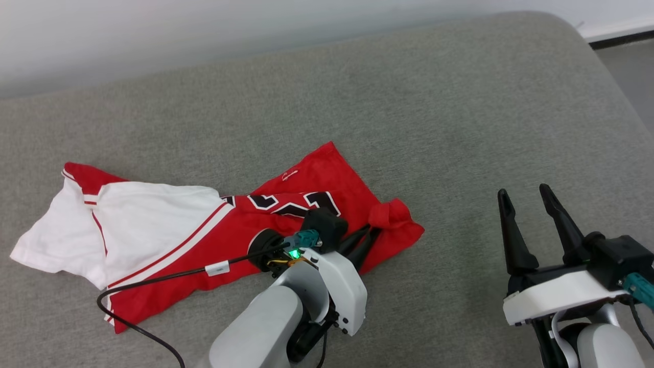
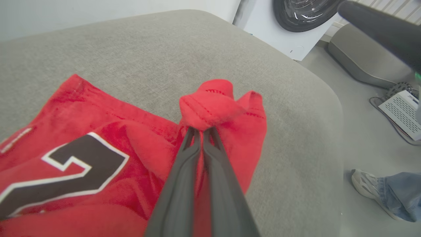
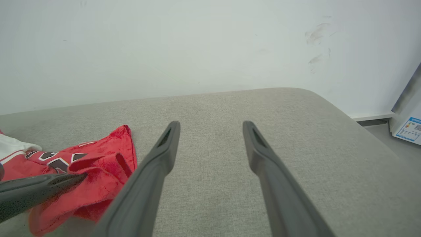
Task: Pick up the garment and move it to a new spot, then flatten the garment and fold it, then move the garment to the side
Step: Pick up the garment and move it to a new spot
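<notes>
Left gripper [image 2: 201, 130] clamped tight on bunched red hem corner of garment [image 1: 168, 240]. Right gripper [image 1: 524, 193] spread wide, nothing held, well apart at right.

Risk judged: small pinch could be lost on lift, and jersey could be left twisted if hauled by one corner.

Garment spread crumpled on grey cushion [image 1: 409, 128], leftward from pinch, white shoulders farthest from fingers.
</notes>
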